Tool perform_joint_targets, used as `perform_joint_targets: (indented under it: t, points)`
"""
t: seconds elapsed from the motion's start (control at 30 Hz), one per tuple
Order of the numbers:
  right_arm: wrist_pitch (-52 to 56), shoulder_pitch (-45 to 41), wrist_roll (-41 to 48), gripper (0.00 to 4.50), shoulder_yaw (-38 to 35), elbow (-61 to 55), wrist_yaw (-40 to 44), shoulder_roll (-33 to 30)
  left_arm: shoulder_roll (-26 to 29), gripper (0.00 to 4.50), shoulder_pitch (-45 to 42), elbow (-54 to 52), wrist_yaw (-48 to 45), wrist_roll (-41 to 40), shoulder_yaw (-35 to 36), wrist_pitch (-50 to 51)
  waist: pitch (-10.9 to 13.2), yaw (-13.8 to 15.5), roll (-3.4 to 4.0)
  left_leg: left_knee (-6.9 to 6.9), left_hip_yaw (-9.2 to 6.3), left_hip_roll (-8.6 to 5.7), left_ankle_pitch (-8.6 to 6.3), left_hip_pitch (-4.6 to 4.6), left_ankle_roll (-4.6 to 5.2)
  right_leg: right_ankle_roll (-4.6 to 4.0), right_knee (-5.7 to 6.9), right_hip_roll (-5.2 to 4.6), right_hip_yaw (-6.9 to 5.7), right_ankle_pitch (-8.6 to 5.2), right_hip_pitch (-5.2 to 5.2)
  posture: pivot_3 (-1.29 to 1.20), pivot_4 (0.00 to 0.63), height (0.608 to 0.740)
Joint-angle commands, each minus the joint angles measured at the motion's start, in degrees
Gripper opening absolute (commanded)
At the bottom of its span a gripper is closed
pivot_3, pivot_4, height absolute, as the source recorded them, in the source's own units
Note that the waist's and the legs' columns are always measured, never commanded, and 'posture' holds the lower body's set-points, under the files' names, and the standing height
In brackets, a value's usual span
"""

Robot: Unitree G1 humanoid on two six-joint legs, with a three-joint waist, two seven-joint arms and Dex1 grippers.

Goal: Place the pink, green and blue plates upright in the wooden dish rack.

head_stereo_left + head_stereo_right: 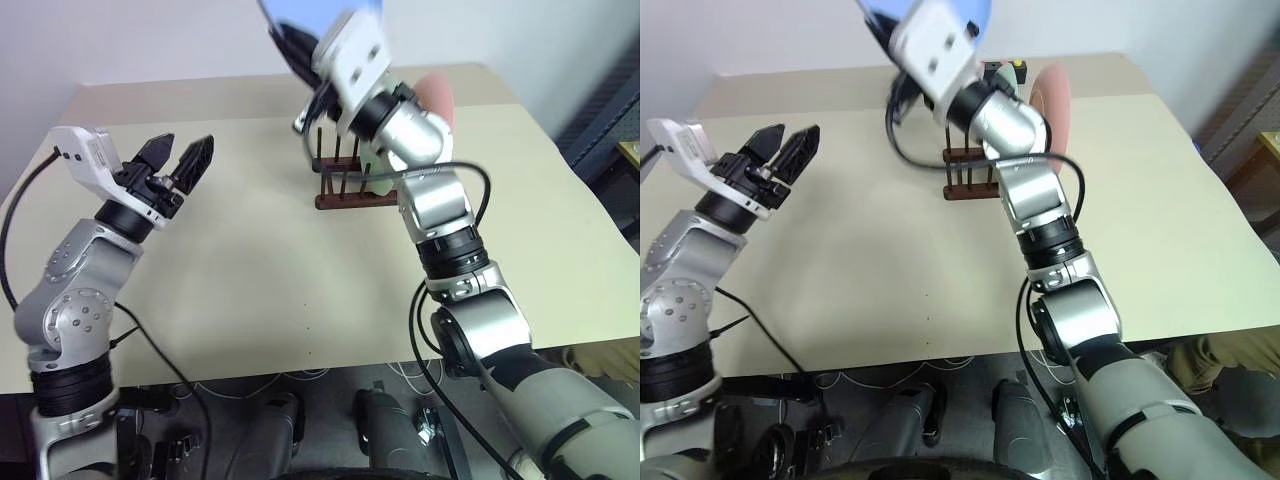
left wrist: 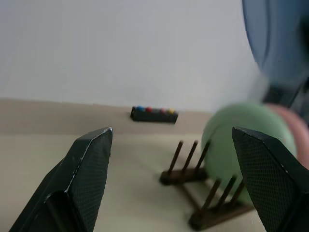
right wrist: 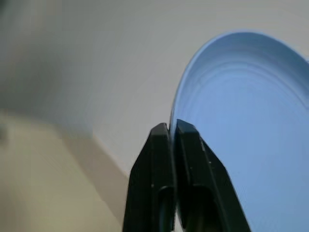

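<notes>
My right gripper (image 3: 172,128) is shut on the rim of the blue plate (image 3: 251,121) and holds it raised above the wooden dish rack (image 1: 350,188). The rack stands at the middle of the table's far half. In it the green plate (image 2: 241,140) and the pink plate (image 1: 437,100) stand upright, side by side, the pink one on the rack's right end. My right arm covers much of both plates in the eye views. My left gripper (image 1: 180,160) hangs open and empty over the table to the left of the rack, well apart from it.
A black box with coloured buttons (image 2: 153,114) lies at the table's far edge behind the rack. The beige table (image 1: 250,280) reaches to a wall at the back. Cables hang off its near edge.
</notes>
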Motion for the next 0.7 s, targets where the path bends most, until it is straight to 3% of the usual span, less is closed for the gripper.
perform_joint_targets:
  t: [0.03,0.1,0.23,0.27,0.33,0.7]
  points:
    - [13.1,-2.8,17.9,0.00,-9.1,-4.4,2.0,0.6,4.8,4.00,1.9,2.2,-7.5,6.5,-1.9,-3.8,0.0,0.3,0.01,-0.02,-0.01,0.00,-0.04,0.01,0.05,0.00,-0.03,0.00,0.00,0.00,0.01,0.00,0.150,0.740]
    - [19.7,-3.6,24.8,0.00,-13.1,-3.7,0.9,0.2,6.2,4.00,2.6,4.7,-9.4,9.5,-2.1,-5.8,0.0,0.4,0.01,-0.05,-0.04,-0.01,-0.15,0.04,0.23,-0.02,-0.05,-0.01,-0.02,0.00,0.03,0.00,0.150,0.740]
    - [41.5,-2.3,38.0,0.00,-17.6,-1.5,2.4,-4.7,8.9,4.00,1.7,7.4,-14.9,7.1,-0.2,-3.3,0.0,0.3,0.04,-0.10,-0.04,-0.01,-0.20,0.05,0.32,-0.04,-0.04,-0.03,-0.01,0.01,-0.02,0.00,0.150,0.740]
    - [43.6,-1.5,38.3,0.00,-17.2,-1.7,2.4,-5.6,9.4,4.26,1.6,7.7,-16.0,6.8,-0.3,-2.7,0.0,0.2,0.04,-0.15,-0.04,-0.01,-0.20,0.05,0.32,-0.04,-0.04,-0.04,-0.01,0.01,-0.03,0.00,0.150,0.740]
    - [46.8,-0.1,39.9,0.00,-18.1,-1.3,1.4,-5.9,10.4,4.26,1.7,8.6,-17.1,9.3,-1.2,-4.2,0.0,0.0,0.05,-0.26,-0.03,0.00,-0.19,0.05,0.31,-0.05,-0.04,-0.05,-0.01,0.01,-0.09,0.00,0.150,0.740]
    - [50.8,0.1,46.7,0.00,-27.0,6.7,-6.3,-3.9,12.2,4.26,3.0,4.3,-25.0,0.2,4.6,0.8,0.0,-1.1,0.09,-0.34,0.02,0.05,-0.18,0.04,0.29,-0.05,-0.03,-0.06,0.00,0.01,-0.14,0.00,0.150,0.740]
